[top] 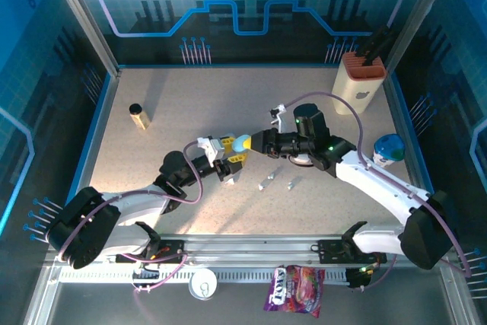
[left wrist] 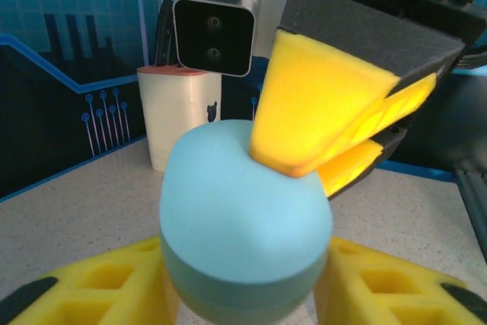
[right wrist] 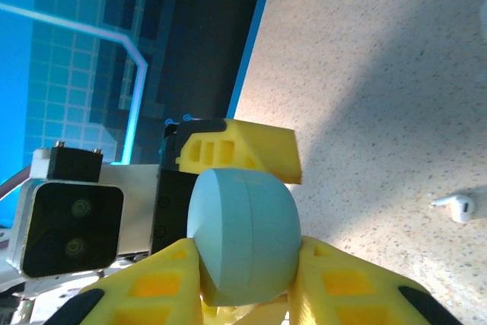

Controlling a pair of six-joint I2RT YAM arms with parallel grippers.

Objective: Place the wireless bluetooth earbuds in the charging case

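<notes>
Light-blue charging case (left wrist: 243, 218) is held up off the table (top: 190, 97) at mid-workspace, pinched btwn both arms where their tips meet. The left gripper (top: 228, 154) has its yellow fingers (left wrist: 114, 283) around the lower half of the case, one each side, both apparently touching the shell; how firm that hold is I can't tell. The right gripper (top: 255, 142) comes in from the opposite side, jaws narrowed onto the same case. In the right wrist view the shell sits snug btwn its fingers (right wrist: 350, 287), w/ contact both sides. So both are closed on the case, neither empty. Seam round the case looks shut, so no slot is exposed. Prob. reason for the double hold: one arm steadies the base while the other works the lid, or it's a hand-off; can't say which. The earbuds (top: 261, 186) lie loose on the table just in front of and below the grippers, a few small white pieces close together, one w/ its stem clear in the right wrist view (right wrist: 456, 207). None is in the case or in a gripper, so insertion isn't begun. The smooth rounded shell could slip or twist if one side lets go early.
</notes>
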